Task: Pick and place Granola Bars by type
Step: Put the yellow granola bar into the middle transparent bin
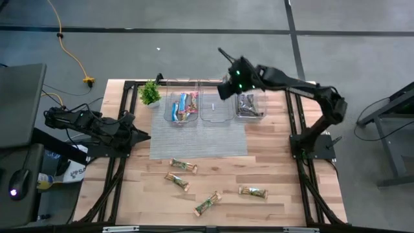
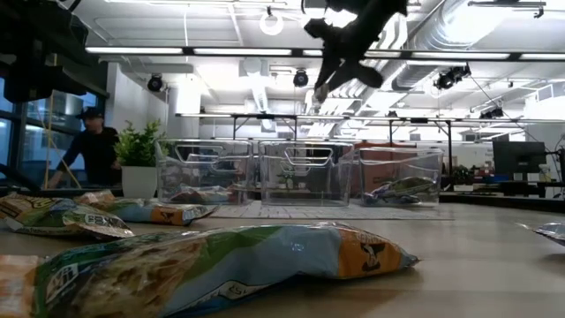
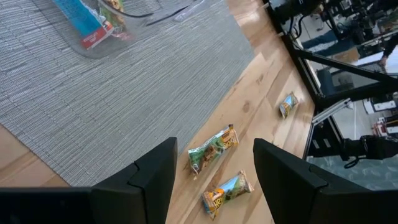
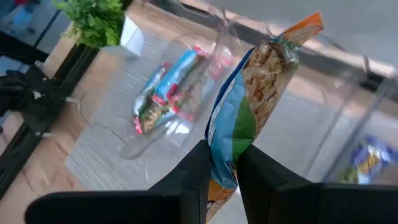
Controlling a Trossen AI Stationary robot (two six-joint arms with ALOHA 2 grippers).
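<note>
A green-and-tan granola bar [image 4: 249,118] hangs pinched by one end between the two fingers of the right gripper [image 4: 222,163], its free end pointing away from the wrist. The right gripper [image 1: 228,87] is raised above the row of three clear bins at the far edge of the table, over the gap between the middle bin [image 1: 215,107] and the right bin [image 1: 250,105]. The left bin [image 1: 183,107] holds several pink and blue bars [image 1: 181,106]; the right bin holds dark purple-wrapped bars [image 1: 246,103]; the middle bin holds no bars. The left and middle bins stand on the far part of a grey woven mat [image 1: 197,139]. Four more green-and-tan bars [image 1: 184,166] lie scattered on the bare wooden table [image 1: 272,162] toward its near edge, apart from one another. A small potted plant [image 1: 150,94] stands by the far left corner of the mat. The left gripper [image 3: 214,168] waits at the left edge of the table, fingers spread and holding nothing. A person [image 2: 88,146] shows in the room beyond.
</note>
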